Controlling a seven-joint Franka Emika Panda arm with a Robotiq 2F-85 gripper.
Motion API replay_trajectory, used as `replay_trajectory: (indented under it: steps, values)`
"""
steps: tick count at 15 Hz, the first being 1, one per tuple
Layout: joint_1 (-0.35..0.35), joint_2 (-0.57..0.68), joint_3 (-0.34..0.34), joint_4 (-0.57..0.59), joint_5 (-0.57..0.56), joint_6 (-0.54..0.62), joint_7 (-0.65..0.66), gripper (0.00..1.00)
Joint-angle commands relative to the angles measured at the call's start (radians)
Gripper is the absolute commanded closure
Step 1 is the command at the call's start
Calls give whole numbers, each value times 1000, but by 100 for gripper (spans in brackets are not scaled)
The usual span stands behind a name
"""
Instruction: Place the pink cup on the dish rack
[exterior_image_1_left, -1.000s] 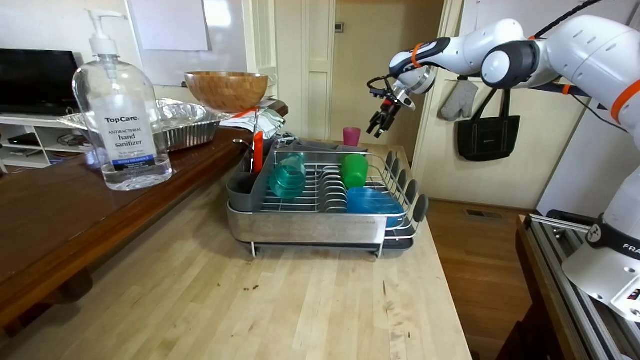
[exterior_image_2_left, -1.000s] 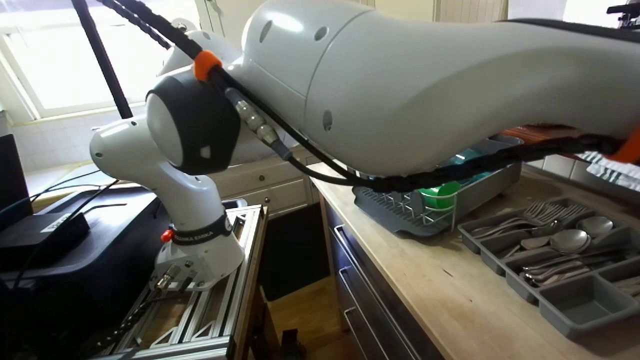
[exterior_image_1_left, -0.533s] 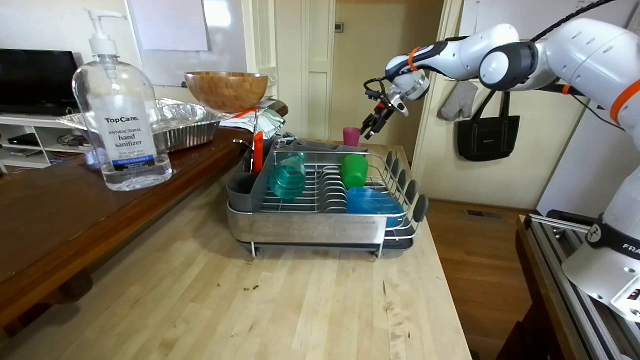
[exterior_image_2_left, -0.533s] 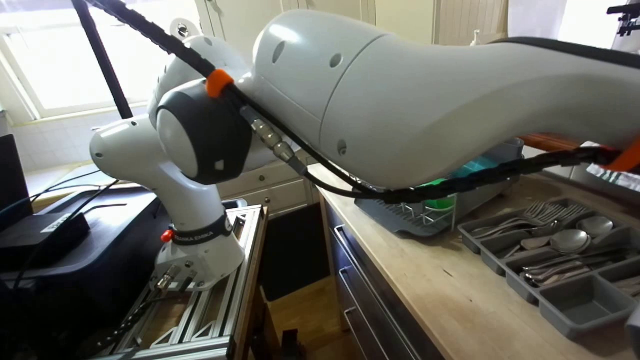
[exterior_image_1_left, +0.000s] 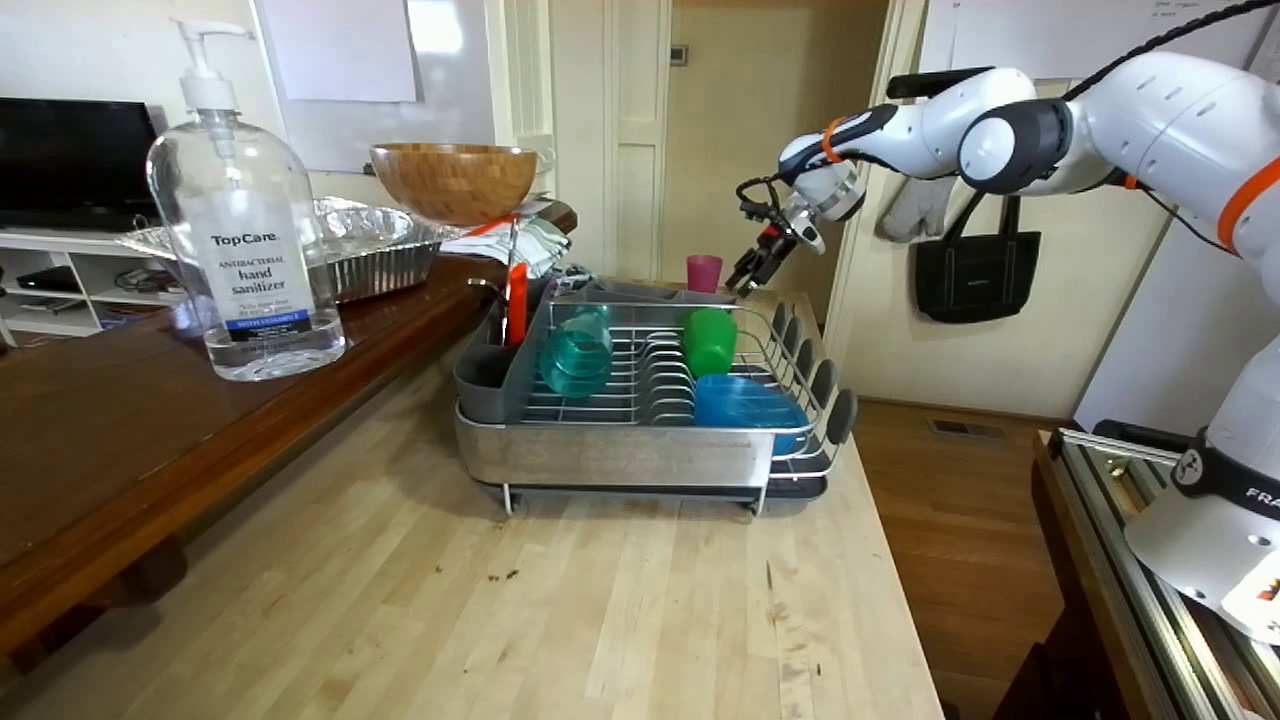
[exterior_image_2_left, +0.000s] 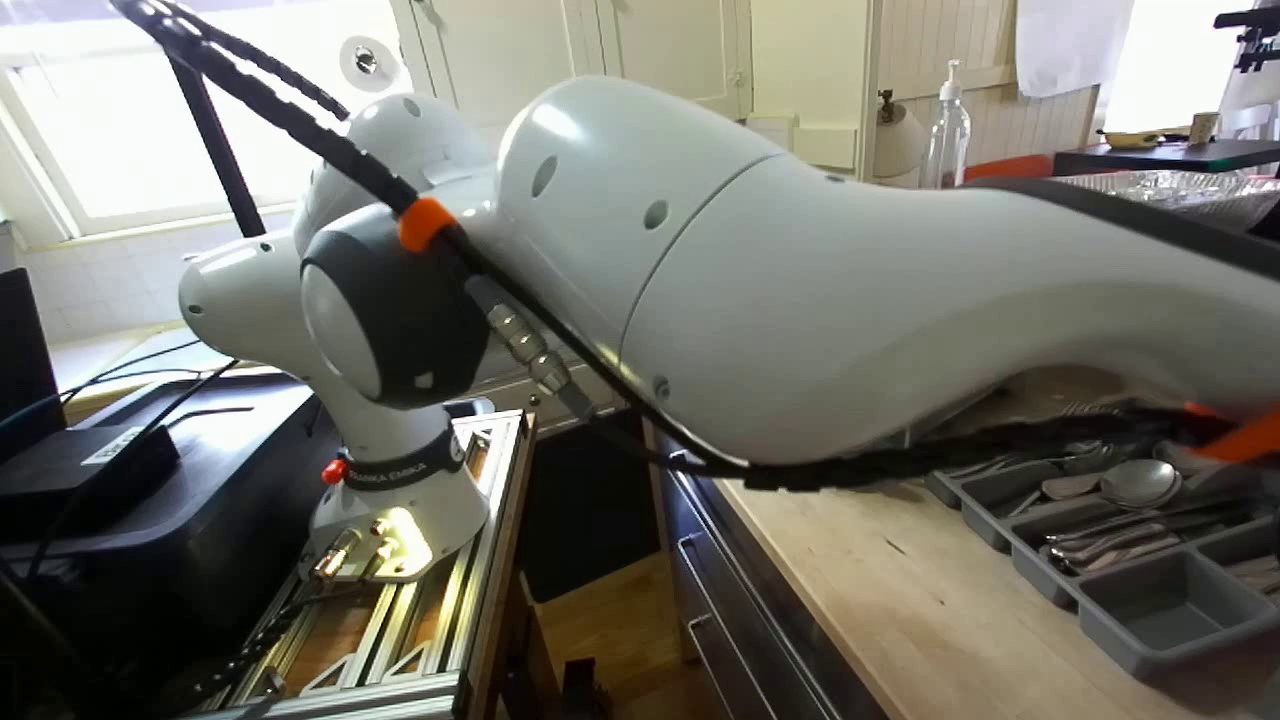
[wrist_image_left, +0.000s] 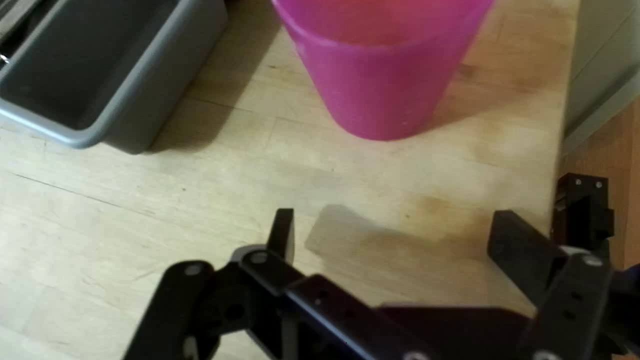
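The pink cup (wrist_image_left: 385, 85) stands upright on the wooden counter, its rim cut off by the top of the wrist view. My gripper (wrist_image_left: 394, 220) is open, its black fingers (wrist_image_left: 520, 250) spread wide over bare wood with nothing between them. The cup lies ahead of the fingertips, apart from them. In an exterior view the pink cup (exterior_image_1_left: 703, 273) shows behind the dish rack (exterior_image_1_left: 615, 455), its lower part hidden, and the gripper (exterior_image_1_left: 738, 287) hangs low just right of it. The arm covers the rack in an exterior view where its forearm (exterior_image_2_left: 850, 300) fills the middle.
Inside the rack sit a teal cup (exterior_image_1_left: 577, 355), a green cup (exterior_image_1_left: 710, 342) and a blue item (exterior_image_1_left: 750, 405). A grey cutlery tray (wrist_image_left: 150, 75) stands left of the pink cup. The counter's edge (wrist_image_left: 567, 100) runs along the right. A sanitizer bottle (exterior_image_1_left: 250, 240) stands on the raised ledge.
My gripper has shifted toward the pink cup and come down closer to the counter, staying open. The forearm has dropped and now hides the dish rack in an exterior view.
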Motion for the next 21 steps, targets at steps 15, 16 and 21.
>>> replay_trajectory:
  steps: [15,16,21]
  values:
    - [-255,178,161,194,247,-211,-302,0]
    - [-254,182,164,200,247,-211,-302,0]
    - [-249,197,178,218,251,-219,-331,0]
